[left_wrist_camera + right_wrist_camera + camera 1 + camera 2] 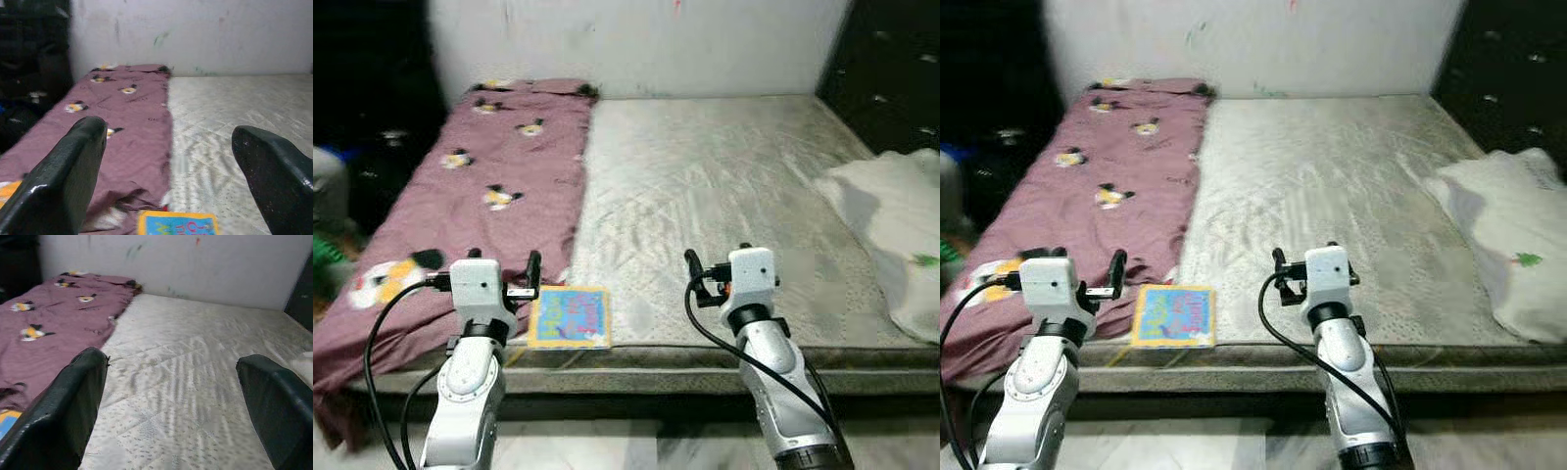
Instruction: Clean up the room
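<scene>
- A bare grey mattress is filling the middle of the head view, lying against a pale wall along the top.
- A mauve sheet printed with small cartoon figures is covering the mattress's left strip, running from upper left to lower left and drooping over the near edge.
- A colourful square book is lying flat at lower centre-left on the mattress's near edge, touching the sheet's hem.
- A white cloth is lying crumpled at the right edge.
- The left gripper is hovering at lower left, just left of the book, fingers spread apart and holding nothing.
- The right gripper is hovering at lower centre-right over bare mattress, fingers also apart and empty.
</scene>
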Robot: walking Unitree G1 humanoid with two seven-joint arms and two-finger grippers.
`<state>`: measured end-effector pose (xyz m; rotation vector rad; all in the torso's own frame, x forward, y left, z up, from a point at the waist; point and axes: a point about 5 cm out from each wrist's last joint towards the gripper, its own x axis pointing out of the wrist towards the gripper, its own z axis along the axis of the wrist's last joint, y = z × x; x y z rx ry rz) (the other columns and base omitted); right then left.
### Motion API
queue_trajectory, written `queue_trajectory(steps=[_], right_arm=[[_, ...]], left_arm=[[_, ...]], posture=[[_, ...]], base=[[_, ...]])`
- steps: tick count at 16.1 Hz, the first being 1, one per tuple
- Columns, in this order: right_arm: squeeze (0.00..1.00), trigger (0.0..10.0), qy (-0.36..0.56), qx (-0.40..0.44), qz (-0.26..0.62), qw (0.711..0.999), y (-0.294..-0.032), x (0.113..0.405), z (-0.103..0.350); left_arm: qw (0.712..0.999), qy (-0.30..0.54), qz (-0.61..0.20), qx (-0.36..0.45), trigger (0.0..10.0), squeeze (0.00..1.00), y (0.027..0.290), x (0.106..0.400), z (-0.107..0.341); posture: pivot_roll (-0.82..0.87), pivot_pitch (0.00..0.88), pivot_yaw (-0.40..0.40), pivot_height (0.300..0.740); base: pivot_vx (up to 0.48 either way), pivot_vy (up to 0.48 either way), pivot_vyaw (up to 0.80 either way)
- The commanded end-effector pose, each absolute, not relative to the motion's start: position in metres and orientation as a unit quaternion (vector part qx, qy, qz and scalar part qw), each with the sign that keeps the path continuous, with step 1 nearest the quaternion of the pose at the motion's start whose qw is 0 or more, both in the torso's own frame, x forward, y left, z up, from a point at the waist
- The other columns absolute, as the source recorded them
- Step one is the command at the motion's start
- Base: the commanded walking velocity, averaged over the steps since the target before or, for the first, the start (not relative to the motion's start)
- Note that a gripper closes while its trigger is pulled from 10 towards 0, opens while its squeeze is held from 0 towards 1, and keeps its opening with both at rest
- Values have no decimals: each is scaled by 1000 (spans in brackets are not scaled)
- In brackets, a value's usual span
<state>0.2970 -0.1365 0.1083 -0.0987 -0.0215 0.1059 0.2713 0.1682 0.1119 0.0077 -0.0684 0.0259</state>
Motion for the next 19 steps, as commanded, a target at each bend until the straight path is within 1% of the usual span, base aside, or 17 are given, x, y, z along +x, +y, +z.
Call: queue_trajectory(steps=[1,3,5,10,12,19], right_arm=[[0,10000,-6,-52,39,998,-144,295,107],[0,10000,-4,-50,25,998,-148,294,107],[0,10000,-5,-49,24,998,-146,292,108],[0,10000,-2,-55,29,998,-146,291,107],[0,10000,-4,-57,25,998,-148,295,110],[0,10000,0,-65,21,998,-151,294,107]], left_arm=[[1000,-26,7,-3,10000,0,166,272,111],[999,-32,-21,-2,10000,0,160,270,114],[998,-35,-43,-7,10000,0,154,270,115],[999,-29,-42,-16,10000,0,153,264,112],[998,-28,-45,-18,10000,0,151,265,113],[999,-17,-46,-20,10000,0,150,268,111]], posture=[[-14,25,32,740],[-18,32,46,740],[-21,42,47,740],[-16,53,35,740],[-15,53,31,740],[-21,56,36,740]], base=[[0,0,-688],[0,0,0],[135,0,0],[321,0,0],[375,0,0],[316,0,0]])
